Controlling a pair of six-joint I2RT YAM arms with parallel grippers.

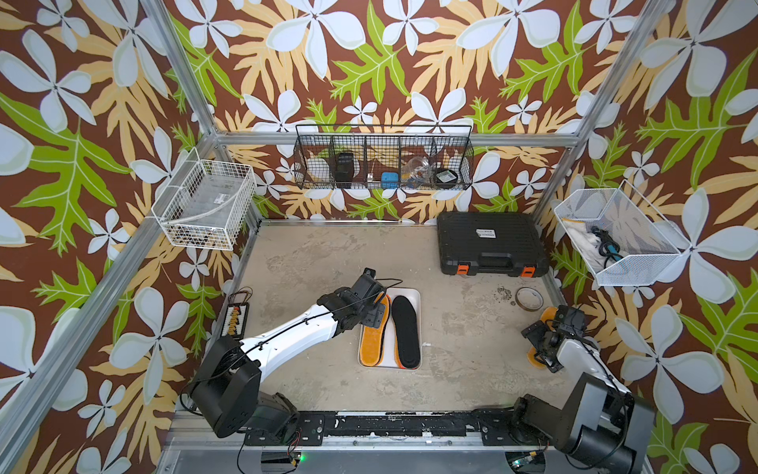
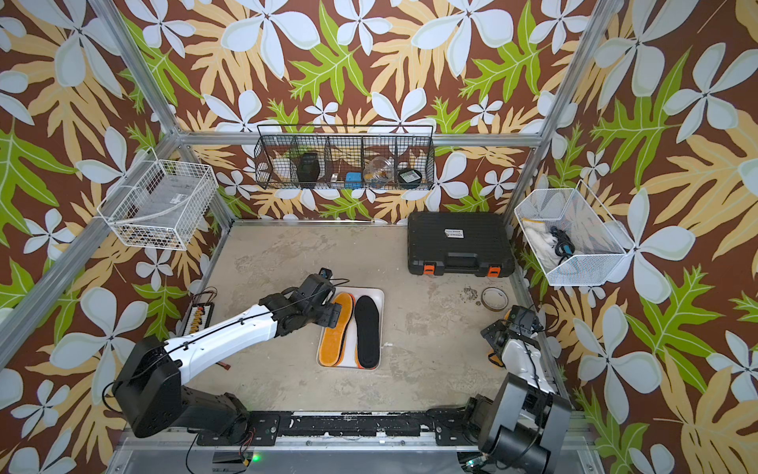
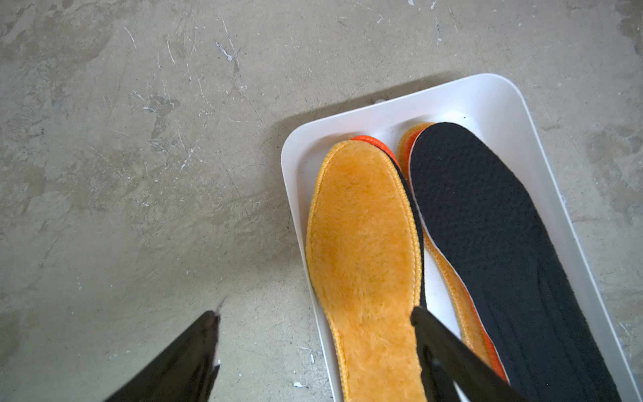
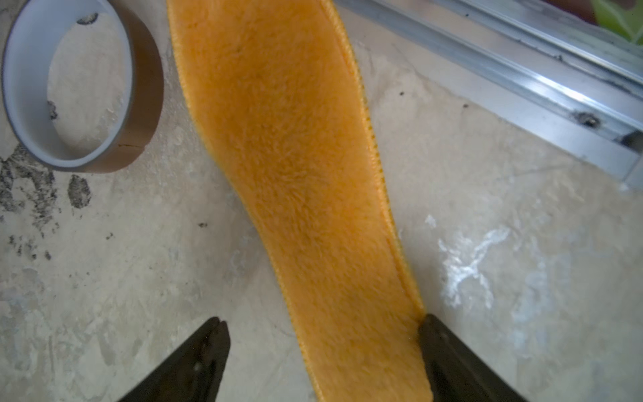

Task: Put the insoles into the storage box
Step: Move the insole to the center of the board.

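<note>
- My left gripper [image 3: 316, 311] is spread, empty; the top orange insole [image 3: 362, 243] in the storage box [image 3: 382, 108] lies by one fingertip.
- My right gripper [image 4: 323, 318] is spread too; a loose orange insole [image 4: 288, 156] lies between the fingers, ungripped.

I can read nothing; the white label [image 1: 486, 234] on the black case [image 1: 512, 250] at one o'clock is too small. The sticker [image 1: 446, 175] in the black wire basket [image 1: 383, 128] at twelve o'clock blurs too.

One shallow white plastic tray [image 3: 487, 94]; three fuzzy orange insoles [image 3: 362, 250] showing; one black felt insole [image 3: 487, 226] uppermost, others beneath uncountable; one brown tape roll [image 4: 146, 87].
</note>
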